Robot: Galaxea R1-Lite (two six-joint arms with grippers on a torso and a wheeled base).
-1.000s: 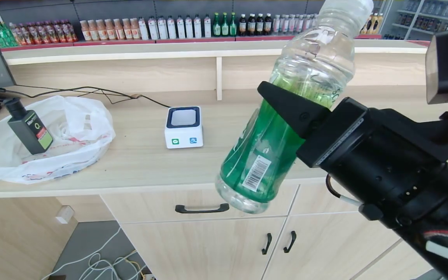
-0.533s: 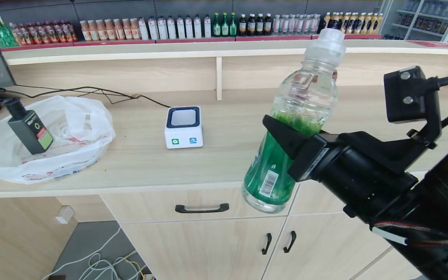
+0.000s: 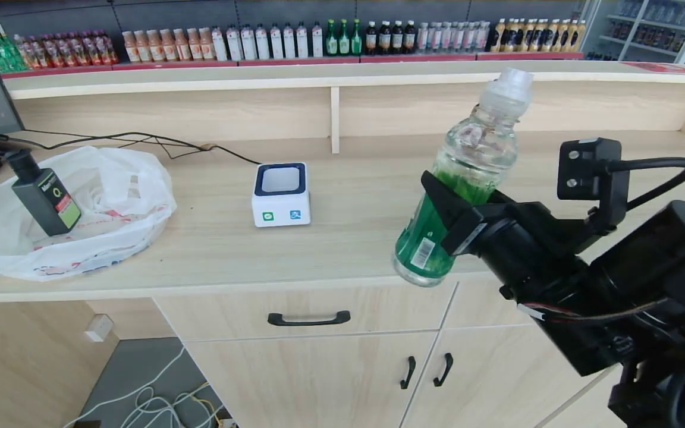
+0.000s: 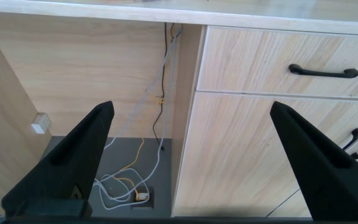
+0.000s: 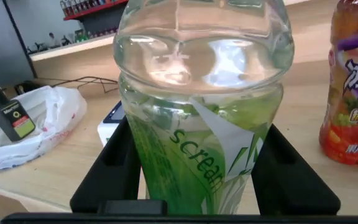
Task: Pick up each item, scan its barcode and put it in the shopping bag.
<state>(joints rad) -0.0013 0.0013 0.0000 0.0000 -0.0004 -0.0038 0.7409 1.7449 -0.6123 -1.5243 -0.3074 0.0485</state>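
Green-labelled bottle (image 3: 467, 172), clamped at mid-body by the right gripper (image 3: 445, 209), tilted above the near edge of the counter (image 3: 211, 249), right of the white scanner (image 3: 281, 193), shopping bag (image 3: 110, 196) at left holding a dark bottle (image 3: 42, 193), left gripper (image 4: 191, 143) spread wide and empty, facing the cabinet drawer (image 4: 278, 56).

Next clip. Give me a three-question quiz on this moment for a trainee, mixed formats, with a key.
1. True or false: the right gripper holds the green-labelled bottle directly over the scanner.
2. What sits in the shopping bag? A) a dark bottle B) a can C) a box
3. Fill in: the fingers of the left gripper are ___ and hold nothing.
Key: 1 false, the bottle is off to the scanner's right; 2 A; 3 open.
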